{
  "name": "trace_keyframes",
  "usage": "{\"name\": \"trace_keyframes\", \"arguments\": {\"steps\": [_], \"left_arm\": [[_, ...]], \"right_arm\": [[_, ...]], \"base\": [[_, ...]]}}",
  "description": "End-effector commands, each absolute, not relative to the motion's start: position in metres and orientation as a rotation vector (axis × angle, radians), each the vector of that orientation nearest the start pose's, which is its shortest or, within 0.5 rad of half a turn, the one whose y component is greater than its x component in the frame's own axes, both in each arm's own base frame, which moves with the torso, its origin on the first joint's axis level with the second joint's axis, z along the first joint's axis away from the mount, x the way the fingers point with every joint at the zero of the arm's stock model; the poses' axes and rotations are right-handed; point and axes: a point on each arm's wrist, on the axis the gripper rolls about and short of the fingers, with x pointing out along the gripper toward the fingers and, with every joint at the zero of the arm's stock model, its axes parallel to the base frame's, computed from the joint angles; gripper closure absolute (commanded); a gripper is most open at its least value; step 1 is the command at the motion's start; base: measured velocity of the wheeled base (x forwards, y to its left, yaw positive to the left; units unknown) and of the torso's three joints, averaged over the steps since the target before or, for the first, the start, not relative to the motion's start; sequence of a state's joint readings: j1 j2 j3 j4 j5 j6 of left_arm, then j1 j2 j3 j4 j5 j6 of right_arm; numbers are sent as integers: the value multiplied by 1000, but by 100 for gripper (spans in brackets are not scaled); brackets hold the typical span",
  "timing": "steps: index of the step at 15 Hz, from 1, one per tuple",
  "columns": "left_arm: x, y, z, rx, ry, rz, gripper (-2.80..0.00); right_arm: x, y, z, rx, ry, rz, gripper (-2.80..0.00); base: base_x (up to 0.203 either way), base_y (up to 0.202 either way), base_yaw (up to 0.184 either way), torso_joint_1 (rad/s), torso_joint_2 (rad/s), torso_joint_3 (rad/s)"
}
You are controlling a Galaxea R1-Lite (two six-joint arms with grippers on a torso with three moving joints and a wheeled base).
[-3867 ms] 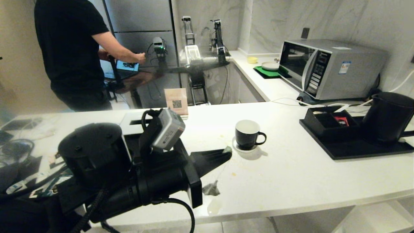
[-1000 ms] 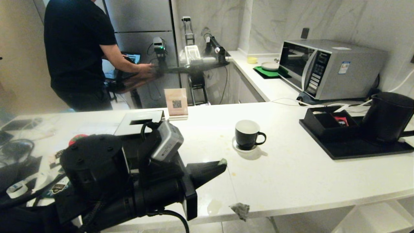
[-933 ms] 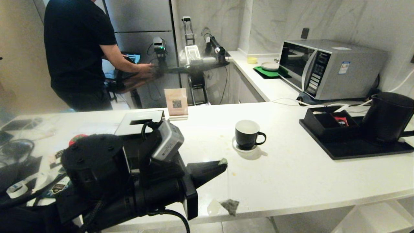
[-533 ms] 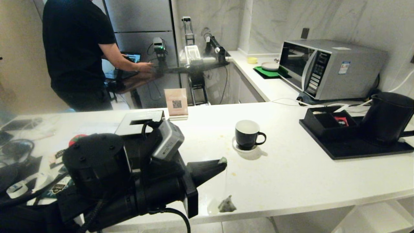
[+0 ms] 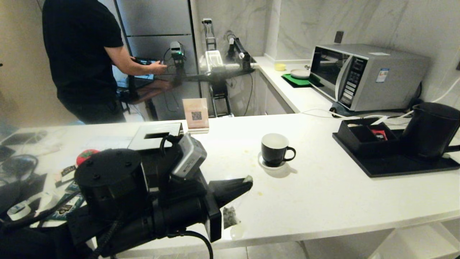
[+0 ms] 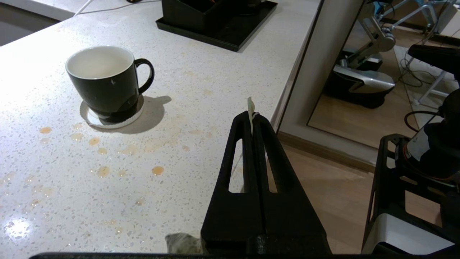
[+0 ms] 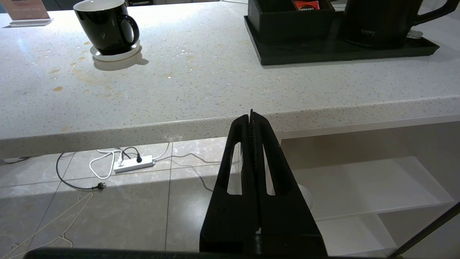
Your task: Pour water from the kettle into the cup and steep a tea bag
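Dim warm room, glare on the counter [image 5: 323,201], soft shadows, edges bowed.

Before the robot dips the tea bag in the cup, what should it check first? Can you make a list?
1. Tag pinched tight: ok. The left gripper is shut on the green tag.
2. Tea bag hanging free on its string: ok, it dangles near the counter edge.
3. Cup upright on its saucer: ok.
4. Path to the cup clear: ok, only bare counter with tea stains lies between.
5. Water in the cup: cannot tell; the inside looks white.
6. Right gripper out of the way: ok, shut, off to the side.
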State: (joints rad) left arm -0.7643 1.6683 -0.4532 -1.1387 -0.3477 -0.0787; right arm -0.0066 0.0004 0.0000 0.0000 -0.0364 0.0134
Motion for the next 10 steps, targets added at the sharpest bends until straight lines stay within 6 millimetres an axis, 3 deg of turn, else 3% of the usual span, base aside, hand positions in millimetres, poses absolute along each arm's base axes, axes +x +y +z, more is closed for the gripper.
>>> {"name": "trace_keyframes", "arguments": {"steps": [1, 10], "left_arm": [[184, -187, 154, -56, 116, -1110, 0], [192, -190, 166, -72, 64, -1099, 0]], "right_arm": [[-23, -1, 75, 14, 0, -44, 0], [-23, -1, 75, 14, 0, -43, 0]], "base": [[0, 0, 0, 0, 0, 0], [0, 0, 0, 0, 0, 0]]}}
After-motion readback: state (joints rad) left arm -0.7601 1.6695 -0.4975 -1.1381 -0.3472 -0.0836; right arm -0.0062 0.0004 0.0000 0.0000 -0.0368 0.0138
